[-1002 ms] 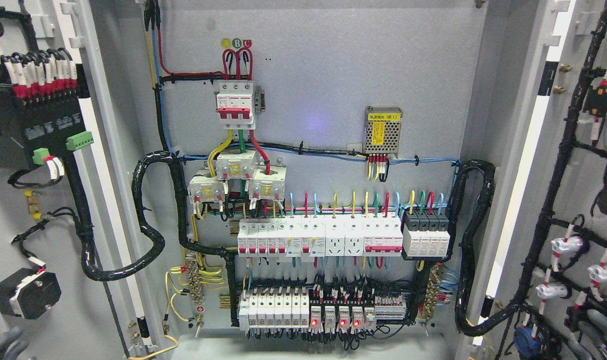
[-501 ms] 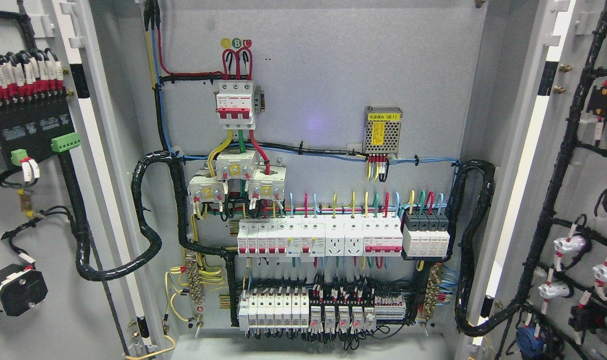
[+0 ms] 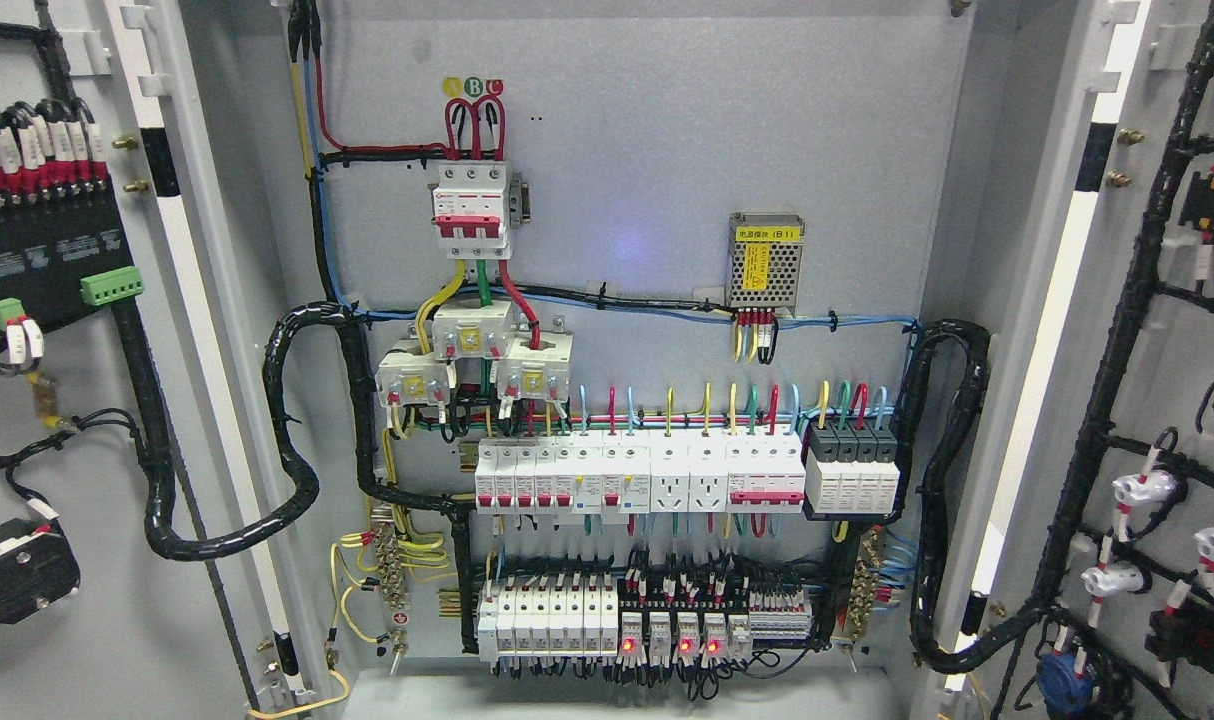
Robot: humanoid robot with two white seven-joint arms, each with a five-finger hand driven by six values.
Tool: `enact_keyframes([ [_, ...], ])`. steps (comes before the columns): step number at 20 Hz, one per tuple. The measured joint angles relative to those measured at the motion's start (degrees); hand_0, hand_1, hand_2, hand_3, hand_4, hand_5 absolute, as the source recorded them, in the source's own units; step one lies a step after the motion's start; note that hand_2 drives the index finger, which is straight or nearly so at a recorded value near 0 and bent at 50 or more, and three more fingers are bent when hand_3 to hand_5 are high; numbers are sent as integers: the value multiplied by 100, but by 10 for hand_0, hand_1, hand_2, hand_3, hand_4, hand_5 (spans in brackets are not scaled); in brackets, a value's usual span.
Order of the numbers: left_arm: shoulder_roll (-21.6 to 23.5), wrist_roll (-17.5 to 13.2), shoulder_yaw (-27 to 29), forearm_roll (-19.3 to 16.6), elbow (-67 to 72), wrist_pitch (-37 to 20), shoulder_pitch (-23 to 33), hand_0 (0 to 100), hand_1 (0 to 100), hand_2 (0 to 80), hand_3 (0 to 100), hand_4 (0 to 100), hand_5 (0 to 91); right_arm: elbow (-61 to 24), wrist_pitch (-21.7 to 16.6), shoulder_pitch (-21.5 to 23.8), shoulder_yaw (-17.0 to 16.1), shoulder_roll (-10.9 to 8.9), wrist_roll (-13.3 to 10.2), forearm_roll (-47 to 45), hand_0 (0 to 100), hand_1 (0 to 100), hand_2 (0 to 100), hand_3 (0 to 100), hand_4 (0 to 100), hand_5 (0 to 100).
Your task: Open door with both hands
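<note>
The cabinet stands wide open. Its left door (image 3: 87, 600) is swung out at the picture's left and shows its inner face with a black module (image 3: 37, 260), green connectors and a black switch body (image 3: 22, 575). The right door (image 3: 1177, 360) is swung out at the right, carrying a black cable harness (image 3: 1117, 330) and white lamp backs (image 3: 1137, 490). Neither hand shows in the head view.
Inside, the grey back panel (image 3: 647, 150) holds a red and white main breaker (image 3: 472, 205), a perforated power supply (image 3: 765, 260), and rows of breakers (image 3: 637, 480). Thick black cable loops (image 3: 267, 500) run from the cabinet to each door.
Both doors have swung further outward: parts on the left door shifted left, those on the right door shifted right. Grey fingers at the lower left corner have gone out of view.
</note>
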Motion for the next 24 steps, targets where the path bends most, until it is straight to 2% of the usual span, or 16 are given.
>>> enact_keyframes([
  [24,161,5,24,240,399,163,-180,0,0,0,0,0,0,138,-2,319,-297,12,-2,-499,0,0,0,0,0,0],
])
